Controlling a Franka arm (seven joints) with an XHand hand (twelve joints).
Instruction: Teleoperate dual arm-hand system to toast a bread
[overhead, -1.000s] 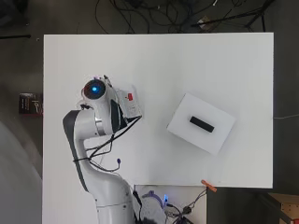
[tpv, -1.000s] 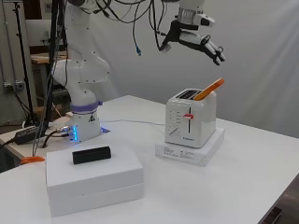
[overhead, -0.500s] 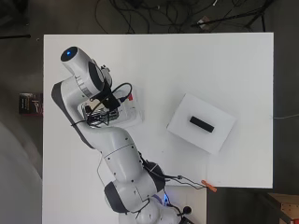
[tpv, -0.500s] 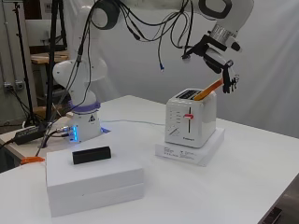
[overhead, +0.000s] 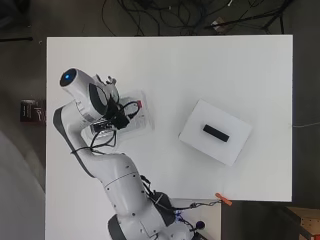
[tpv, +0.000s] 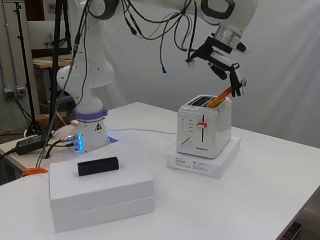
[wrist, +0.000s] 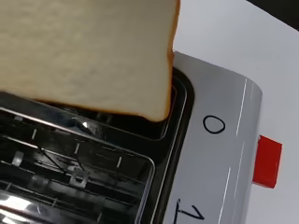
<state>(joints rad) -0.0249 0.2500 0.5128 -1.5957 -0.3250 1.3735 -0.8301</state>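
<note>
A white toaster (tpv: 204, 127) with a red lever (tpv: 202, 124) stands on a flat white base (tpv: 205, 159). A slice of bread (tpv: 219, 97) leans tilted in one slot, its upper end sticking out. My hand (tpv: 220, 57) hangs just above it, open, with straight fingers (tpv: 234, 82) reaching down to the slice's raised end. The wrist view shows the bread (wrist: 93, 51) partly inside its slot, the empty second slot (wrist: 70, 172) and the red lever (wrist: 267, 161). From overhead the arm hides most of the toaster (overhead: 134, 120); the bread is not visible there.
A white box (overhead: 215, 132) carrying a black block (overhead: 216, 132) sits to the right of the toaster; the side view has the box (tpv: 100, 192) near the front. An orange clip (overhead: 224, 200) lies at the table's near edge. The arm's base (tpv: 90, 135) glows blue.
The arm has shifted slightly and the hand has come down a little from above the toaster to the bread's raised end. The bread stays leaning in its slot.
</note>
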